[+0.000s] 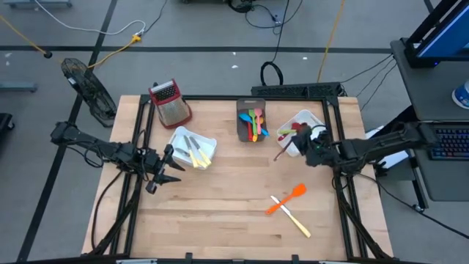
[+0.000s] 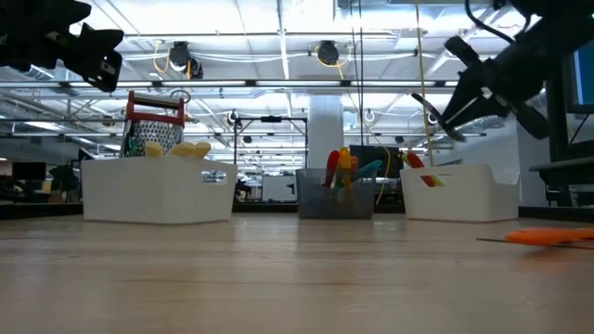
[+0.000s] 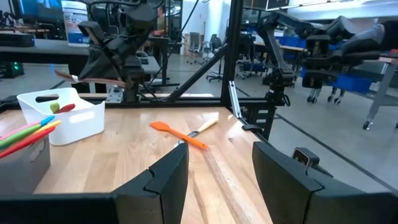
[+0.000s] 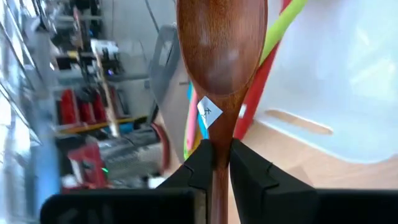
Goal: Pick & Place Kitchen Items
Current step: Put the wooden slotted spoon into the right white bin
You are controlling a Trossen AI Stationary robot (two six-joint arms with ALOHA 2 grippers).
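Orange spatula and cream-handled knife remain on tabletop near white bin; right end effector clamps wooden spoon, left end effector apart, empty.

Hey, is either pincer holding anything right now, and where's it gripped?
The right pincer holds the brown wooden spoon by its neck, just below the bowl. The left pincer is open and empty.

— What lies loose on the table?
— An orange spatula crossing a cream-handled utensil, near the right front.
— And the right gripper?
— At the right white bin's front edge, a brown wooden spoon by it.
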